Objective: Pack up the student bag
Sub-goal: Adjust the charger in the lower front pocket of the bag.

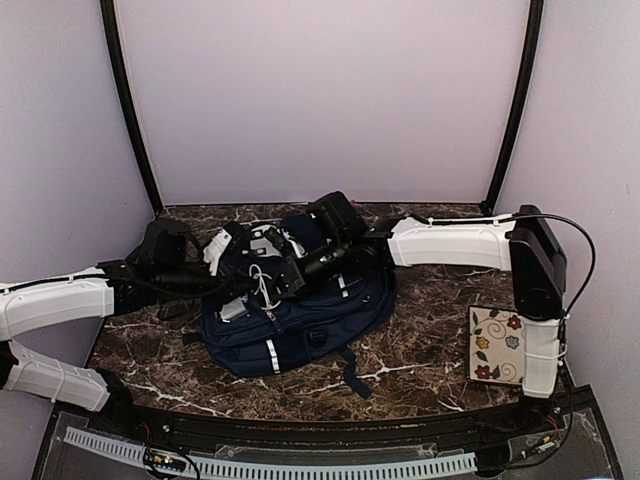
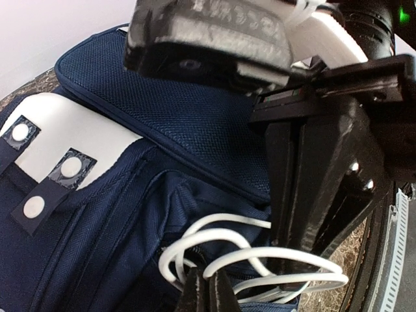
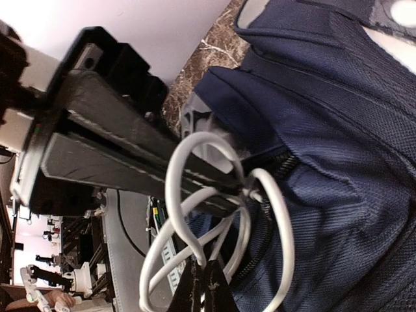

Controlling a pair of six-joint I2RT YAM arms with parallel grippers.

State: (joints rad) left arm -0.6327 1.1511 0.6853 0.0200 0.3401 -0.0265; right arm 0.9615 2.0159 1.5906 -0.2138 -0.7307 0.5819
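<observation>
The student bag [image 1: 300,325], navy with white stripes, lies flat at the middle of the marble table. Its pale grey patch [image 2: 71,130] with buckle tabs shows in the left wrist view. A coiled white cable [image 1: 262,283] hangs over an unzipped front pocket of the student bag [image 2: 84,260]. My left gripper [image 1: 248,290] reaches in from the left, and its tips [image 2: 208,289] are shut on a loop of the cable [image 2: 282,251]. My right gripper [image 1: 285,278] comes from the right, shut [image 3: 205,286] on another loop of the cable [image 3: 170,195] above the bag [image 3: 338,162].
A cream card or notebook with a flower pattern [image 1: 497,345] lies at the table's right edge, beside the right arm's base. White walls close in the table [image 1: 420,350] on three sides. A perforated white strip [image 1: 300,465] runs along the front.
</observation>
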